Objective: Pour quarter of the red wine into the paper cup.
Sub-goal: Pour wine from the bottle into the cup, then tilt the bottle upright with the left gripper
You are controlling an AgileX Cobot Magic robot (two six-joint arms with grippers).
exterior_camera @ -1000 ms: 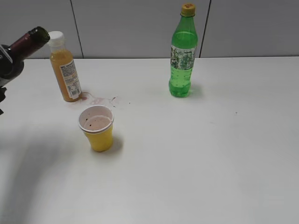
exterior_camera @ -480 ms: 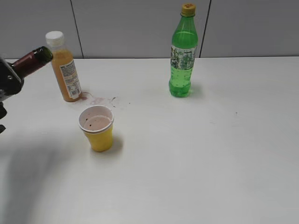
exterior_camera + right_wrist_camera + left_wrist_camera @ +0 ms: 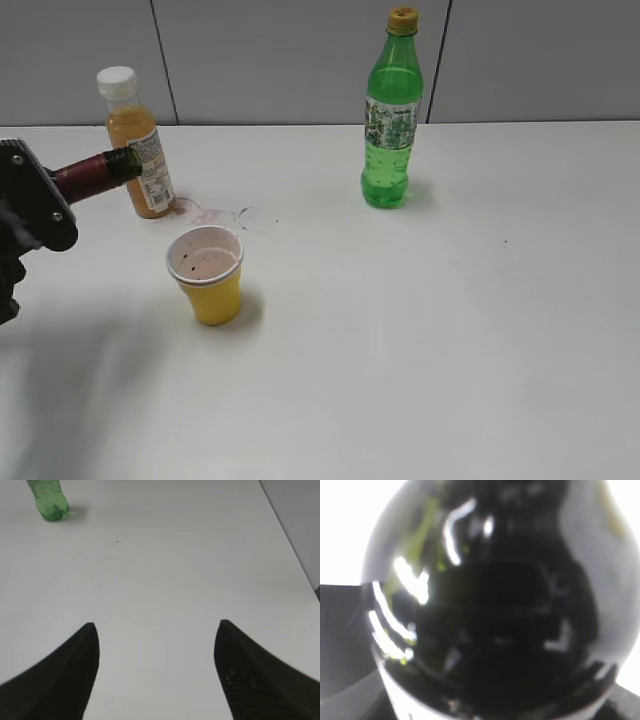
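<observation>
The wine bottle [image 3: 95,171] is held tilted at the far left of the exterior view, its maroon neck pointing right and slightly up, the mouth above and left of the paper cup. My left gripper [image 3: 30,205] is shut on the bottle's body. The dark glass of the bottle [image 3: 485,605] fills the left wrist view. The yellow paper cup [image 3: 208,274] stands upright on the table with a pinkish film inside. No stream shows between bottle and cup. My right gripper [image 3: 156,630] is open and empty above bare table.
An orange juice bottle [image 3: 137,143] stands behind the wine bottle's neck. A reddish spill stain [image 3: 215,213] lies beside it. A green soda bottle [image 3: 391,112] stands at the back centre; its base shows in the right wrist view [image 3: 50,502].
The wine bottle has come down and moved right, its neck lowering from steeply raised toward level and closer to the cup. More of the left gripper has entered the view.
</observation>
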